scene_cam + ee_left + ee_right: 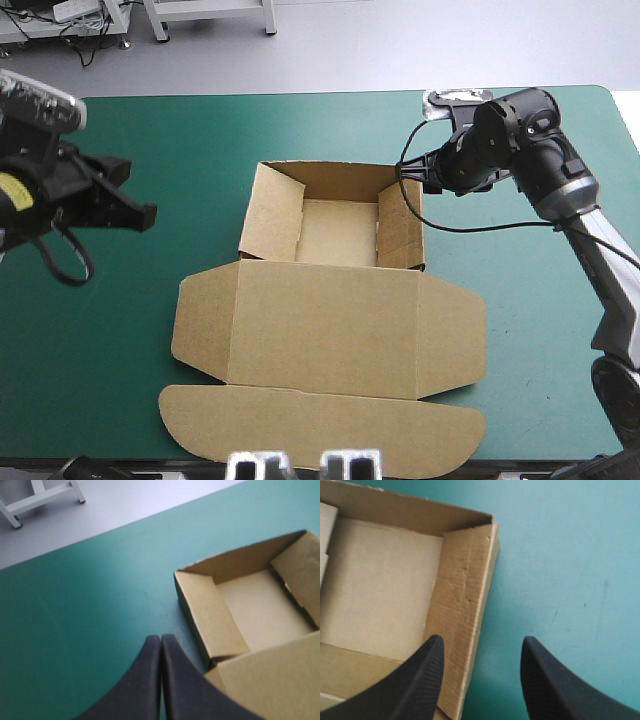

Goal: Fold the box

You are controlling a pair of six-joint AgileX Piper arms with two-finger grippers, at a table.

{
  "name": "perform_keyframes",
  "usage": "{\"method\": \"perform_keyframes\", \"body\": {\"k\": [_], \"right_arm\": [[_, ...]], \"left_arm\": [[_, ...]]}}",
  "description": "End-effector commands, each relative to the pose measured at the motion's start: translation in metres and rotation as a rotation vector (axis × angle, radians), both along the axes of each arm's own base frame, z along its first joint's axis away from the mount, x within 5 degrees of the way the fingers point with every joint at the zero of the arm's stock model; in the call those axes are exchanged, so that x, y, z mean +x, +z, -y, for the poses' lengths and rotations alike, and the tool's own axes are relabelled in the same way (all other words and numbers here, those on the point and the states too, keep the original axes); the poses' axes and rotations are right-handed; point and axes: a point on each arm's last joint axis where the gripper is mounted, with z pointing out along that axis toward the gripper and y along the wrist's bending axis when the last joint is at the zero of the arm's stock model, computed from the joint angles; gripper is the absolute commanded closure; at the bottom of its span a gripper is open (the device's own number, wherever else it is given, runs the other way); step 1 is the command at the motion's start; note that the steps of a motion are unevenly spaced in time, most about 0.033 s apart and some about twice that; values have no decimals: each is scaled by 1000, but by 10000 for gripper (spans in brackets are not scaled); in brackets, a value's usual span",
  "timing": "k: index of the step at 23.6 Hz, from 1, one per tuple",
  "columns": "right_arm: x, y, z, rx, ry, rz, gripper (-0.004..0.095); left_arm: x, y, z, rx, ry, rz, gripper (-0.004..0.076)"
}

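Observation:
The brown box point(338, 232) stands mid-table as an open tray with its walls raised, and its lid point(330, 340) lies flat toward the near edge. My right gripper point(407, 176) is open at the tray's right wall point(465, 605). One black finger point(422, 675) is over the wall and the other is outside it, over the cover. My left gripper point(143, 215) hovers left of the box, well apart from it, with its fingers shut in a point point(161, 641). The tray's left wall point(210, 615) lies ahead of it.
The lid's rounded front flap point(320, 425) reaches almost to the table's near edge. Teal-green cover point(120, 310) stretches from the box to the table's left edge, and more point(540, 300) lies to the right under my right arm.

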Motion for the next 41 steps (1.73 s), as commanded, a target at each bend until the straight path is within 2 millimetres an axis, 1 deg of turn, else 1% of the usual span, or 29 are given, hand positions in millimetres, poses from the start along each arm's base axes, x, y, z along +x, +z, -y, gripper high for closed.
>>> {"method": "perform_keyframes", "body": {"k": [1, 3, 4, 5, 9, 11, 13, 15, 16, 17, 18, 19, 20, 21, 22, 23, 24, 26, 27, 28, 29, 30, 31, 32, 33, 36, 37, 39, 41], "right_arm": [[5, -7, 2, 73, 8, -7, 473], [15, -22, -6, 103, 22, -42, 484], [21, -31, -10, 118, 23, -63, 484], [25, -36, -12, 118, 22, -77, 484], [39, -61, -17, 94, 17, -138, 485], [44, -72, -19, 83, 15, -167, 487], [48, -83, -20, 65, 24, -201, 506], [50, -91, -21, 47, 34, -236, 575], [51, -95, -21, 38, 34, -253, 714], [51, -95, -21, 34, 34, -252, 810], [51, -95, -19, 15, 33, -250, 927], [50, -96, -17, -13, 33, -259, 911], [49, -98, -11, -86, 29, -268, 909], [48, -95, -8, -105, 27, -256, 909], [47, -90, -3, -134, 17, -231, 909], [45, -81, 6, -166, 3, -196, 909], [44, -75, 13, -178, -11, -176, 909], [42, -55, 46, -183, -67, -126, 909], [39, -43, 73, -179, -124, -100, 909], [38, -39, 90, -179, -162, -92, 909], [32, -29, 124, -185, -230, -73, 909], [29, -26, 144, -191, -272, -70, 909], [21, -23, 181, -205, -346, -74, 909], [17, -22, 196, -215, -370, -77, 909], [12, -22, 218, -232, -388, -86, 909], [1, -24, 257, -248, -441, -102, 909], [-2, -26, 269, -241, -477, -101, 909], [-2, -35, 289, -223, -522, -121, 909], [1, -48, 301, -222, -539, -161, 908]], "left_arm": [[-34, -24, -16, 18, 21, -13, 734], [-54, -48, -25, -25, 47, 11, 734], [-66, -63, -29, -51, 60, 12, 734], [-72, -73, -32, -53, 66, 11, 734], [-92, -115, -41, -35, 84, -37, 734], [-99, -136, -44, -56, 104, -69, 734], [-108, -149, -47, -80, 117, -78, 734], [-115, -161, -50, -92, 121, -78, 734], [-122, -169, -52, -95, 120, -70, 734], [-124, -172, -53, -94, 121, -70, 734], [-128, -178, -55, -97, 122, -65, 734], [-129, -180, -55, -96, 122, -67, 734], [-131, -186, -56, -102, 127, -73, 734], [-131, -189, -57, -100, 135, -79, 734], [-131, -197, -57, -95, 146, -102, 734], [-129, -204, -57, -94, 154, -126, 734], [-129, -207, -56, -94, 157, -134, 734], [-129, -213, -56, -88, 157, -150, 734], [-128, -214, -56, -85, 159, -153, 734], [-128, -215, -56, -82, 160, -155, 734], [-128, -215, -56, -83, 159, -154, 734], [-128, -215, -56, -83, 159, -147, 734], [-127, -214, -56, -81, 161, -139, 734], [-127, -214, -57, -79, 163, -132, 734], [-126, -213, -57, -73, 167, -126, 734], [-126, -213, -59, -57, 177, -117, 734], [-126, -213, -59, -54, 179, -114, 734], [-125, -213, -59, -56, 178, -110, 734], [-125, -212, -59, -57, 179, -106, 734]]}}
